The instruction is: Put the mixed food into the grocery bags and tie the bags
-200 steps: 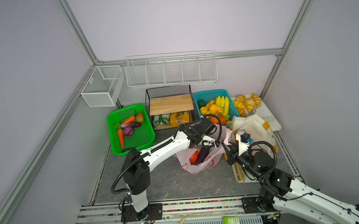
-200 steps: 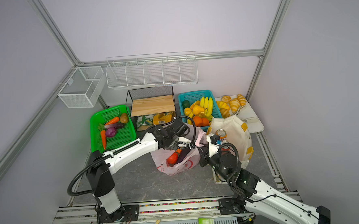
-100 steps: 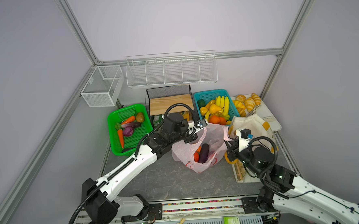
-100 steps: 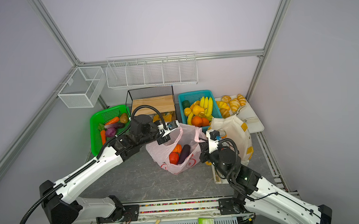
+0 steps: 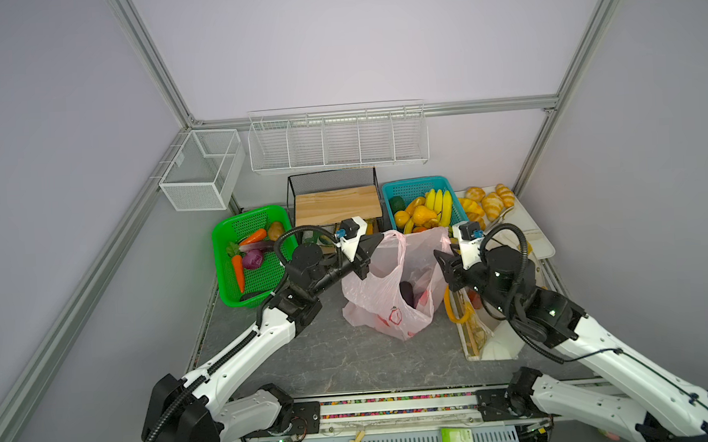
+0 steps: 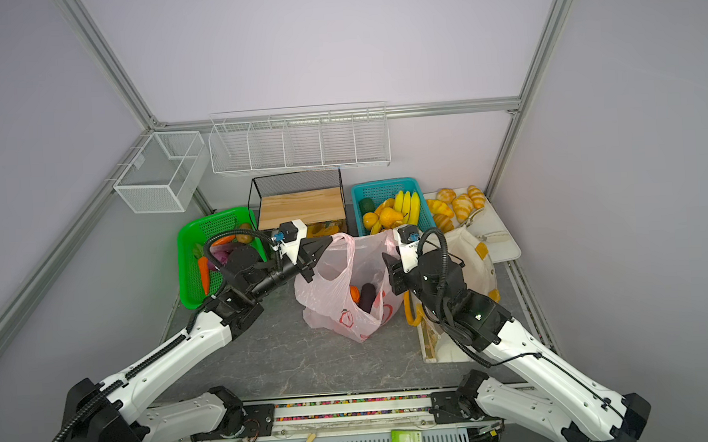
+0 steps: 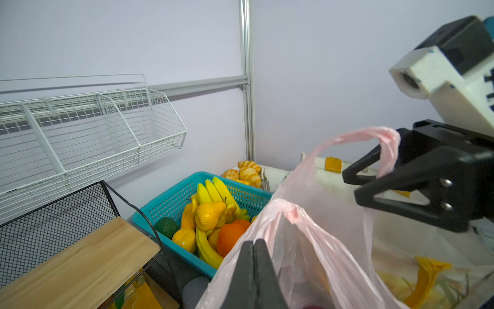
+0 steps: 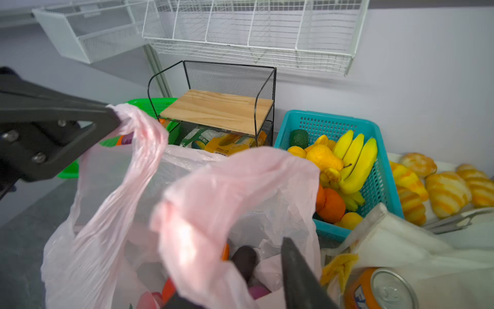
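The pink bag (image 5: pixel 390 303) stands on the bench (image 5: pixel 309 357) between the two arms, its mouth held up and open. Inside lie a purple vegetable (image 6: pixel 367 298), an orange one (image 6: pixel 354 292) beside it, and something red (image 8: pixel 168 290) lower down, so the filling of this bag looks largely done.

The left claw (image 7: pixel 254 244) is clamped tight on one handle (image 8: pixel 139 125) and lifts that side. The right claw (image 7: pixel 350 187) stands with jaws apart. The other handle (image 7: pixel 385 139) loops loosely between them, draped rather than pinched. The two handles are well apart and there is no knot. Tying is not yet begun, and I judge this the gathering of the handles for it.

Just beside the bag, on the right claw's side, slumps the tote (image 6: pixel 477 261), its yellow handle (image 6: pixel 409 310) lying loose toward the bag. A Fanta can (image 8: pixel 379 291) shows at its mouth, apparently inside. What else it holds is hidden by the arm. It is not tied either.

What is left, by my reading, is to grip the second handle, cross and knot the pair, then close the tote.
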Controlling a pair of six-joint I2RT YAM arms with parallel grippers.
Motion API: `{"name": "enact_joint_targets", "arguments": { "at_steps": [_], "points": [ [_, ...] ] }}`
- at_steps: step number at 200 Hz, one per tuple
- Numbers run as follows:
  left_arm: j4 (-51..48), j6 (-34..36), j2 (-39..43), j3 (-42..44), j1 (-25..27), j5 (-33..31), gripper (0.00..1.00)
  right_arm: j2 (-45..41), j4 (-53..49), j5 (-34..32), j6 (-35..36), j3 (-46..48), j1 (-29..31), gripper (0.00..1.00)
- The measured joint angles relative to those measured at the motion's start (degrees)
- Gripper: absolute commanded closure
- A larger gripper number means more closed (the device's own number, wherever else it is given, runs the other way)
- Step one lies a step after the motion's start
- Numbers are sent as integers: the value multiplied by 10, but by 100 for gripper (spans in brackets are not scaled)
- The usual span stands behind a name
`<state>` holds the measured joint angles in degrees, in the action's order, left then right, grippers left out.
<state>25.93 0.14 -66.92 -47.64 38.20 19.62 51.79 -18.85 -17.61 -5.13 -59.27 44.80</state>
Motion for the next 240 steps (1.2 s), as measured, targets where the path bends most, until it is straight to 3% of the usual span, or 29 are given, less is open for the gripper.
{"name": "enact_joint_targets", "arguments": {
  "at_steps": [28, 62, 111, 142, 165, 214, 240],
  "points": [
    [49, -42, 0, 16, 0, -17, 100, 17, -62, 49, 56, -98, -1, 27],
    [68, -61, 1, 19, 0, -34, 100, 42, -111, 111, 95, -191, -1, 21],
    [76, -75, 3, 23, 0, -40, 100, 195, -144, 235, 96, -333, -12, 23],
    [76, -76, 4, 23, 0, -40, 100, 279, -157, 318, 77, -355, -59, 26],
    [76, -76, 5, 23, 0, -40, 100, 311, -166, 368, 62, -355, -81, 35],
    [76, -74, 6, 23, 0, -40, 100, 319, -160, 430, 39, -354, -96, 74],
    [73, -70, 6, 23, 0, -42, 100, 318, -154, 442, 35, -353, -99, 89]
  ]
}}
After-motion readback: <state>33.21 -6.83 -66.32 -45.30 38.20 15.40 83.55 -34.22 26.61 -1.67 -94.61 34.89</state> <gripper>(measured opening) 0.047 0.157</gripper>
